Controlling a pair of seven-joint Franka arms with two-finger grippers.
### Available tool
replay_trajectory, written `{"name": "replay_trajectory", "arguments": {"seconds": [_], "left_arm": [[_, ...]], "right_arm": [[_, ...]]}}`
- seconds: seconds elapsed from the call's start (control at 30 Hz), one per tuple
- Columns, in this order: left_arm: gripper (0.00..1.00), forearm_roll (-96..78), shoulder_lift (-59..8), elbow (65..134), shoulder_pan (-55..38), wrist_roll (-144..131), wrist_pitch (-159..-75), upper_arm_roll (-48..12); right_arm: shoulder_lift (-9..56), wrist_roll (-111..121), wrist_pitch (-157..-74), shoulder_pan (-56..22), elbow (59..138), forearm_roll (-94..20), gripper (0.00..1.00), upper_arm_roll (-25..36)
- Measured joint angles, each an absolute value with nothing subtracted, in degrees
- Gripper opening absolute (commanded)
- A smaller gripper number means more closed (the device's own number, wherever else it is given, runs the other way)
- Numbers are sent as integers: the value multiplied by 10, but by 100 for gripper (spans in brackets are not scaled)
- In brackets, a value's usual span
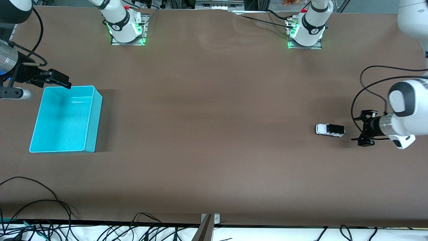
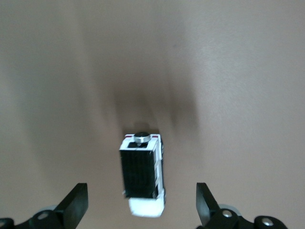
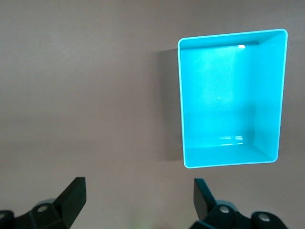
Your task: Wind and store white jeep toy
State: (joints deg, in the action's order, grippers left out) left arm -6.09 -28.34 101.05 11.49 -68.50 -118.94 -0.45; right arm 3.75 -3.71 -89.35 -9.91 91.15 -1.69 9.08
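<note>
Zero steps done, we reckon. Right gripper (image 1: 62,81), jaws spread and empty, waits over the cyan bin (image 1: 88,144)'s rim. White jeep toy (image 1: 329,130) sits untouched on the table toward the left arm's end; left gripper (image 1: 363,130) spread beside it. Winding and storing remain.

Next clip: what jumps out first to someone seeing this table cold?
The bright cyan bin at the right arm's end of the table, with nothing in it. Next, the tiny white jeep toy alone on the brown table toward the left arm's end, on its wheels. The left tool sits open just beside the jeep, while the right tool waits open above the bin's rim.
</note>
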Motion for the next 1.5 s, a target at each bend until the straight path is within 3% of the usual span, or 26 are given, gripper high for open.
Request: {"name": "replay_trajectory", "arguments": {"seconds": [0.43, 1.17, 1.34, 1.5], "left_arm": [[100, -72, -285, 1101, 114, -711, -1311, -8], [99, -99, -279, 1153, 112, -716, -1378, -25], [65, -100, -279, 1159, 112, -717, -1385, -27], [43, -100, -279, 1159, 110, -721, -1386, -35]], "right_arm": [[38, -37, -893, -99, 912, -17, 100, 91], [38, -37, -893, -99, 912, -17, 100, 91], [38, -37, -893, -99, 912, -17, 100, 91], [38, -37, -893, -99, 912, -17, 100, 91]]}}
